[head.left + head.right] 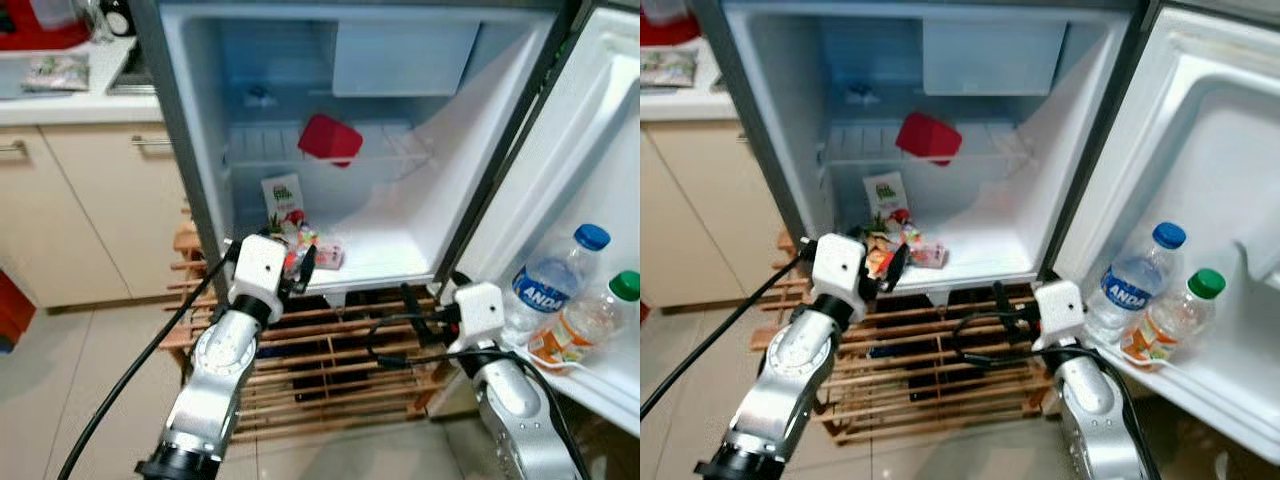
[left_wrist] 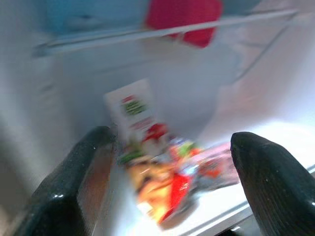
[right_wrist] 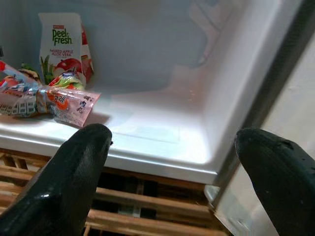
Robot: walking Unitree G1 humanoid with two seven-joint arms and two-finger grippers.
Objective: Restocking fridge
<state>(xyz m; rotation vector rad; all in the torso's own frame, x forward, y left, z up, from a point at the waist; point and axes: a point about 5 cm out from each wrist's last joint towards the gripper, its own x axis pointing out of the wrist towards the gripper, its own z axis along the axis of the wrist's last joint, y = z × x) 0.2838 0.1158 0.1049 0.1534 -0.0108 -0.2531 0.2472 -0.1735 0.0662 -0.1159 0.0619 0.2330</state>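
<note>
The fridge [image 1: 400, 245] stands open. On its bottom floor a Peel Fresh juice carton [image 1: 284, 200] stands at the back left, with several colourful snack packets [image 3: 54, 101] lying in front of it. A red container [image 1: 330, 138] rests on the wire shelf above. My left gripper [image 1: 290, 262] is open at the floor's front left edge; in the blurred left wrist view the packets [image 2: 167, 182] lie just beyond its spread fingers [image 2: 74, 182]. My right gripper [image 1: 420, 312] is open and holds nothing, low in front of the fridge's front lip, right of the packets.
The open door [image 1: 600, 150] on the right holds a blue-capped water bottle [image 1: 550, 280] and a green-capped bottle [image 1: 590, 315]. A wooden slatted rack [image 1: 320, 370] sits under the fridge. Cream cabinets [image 1: 90, 190] and a counter stand to the left.
</note>
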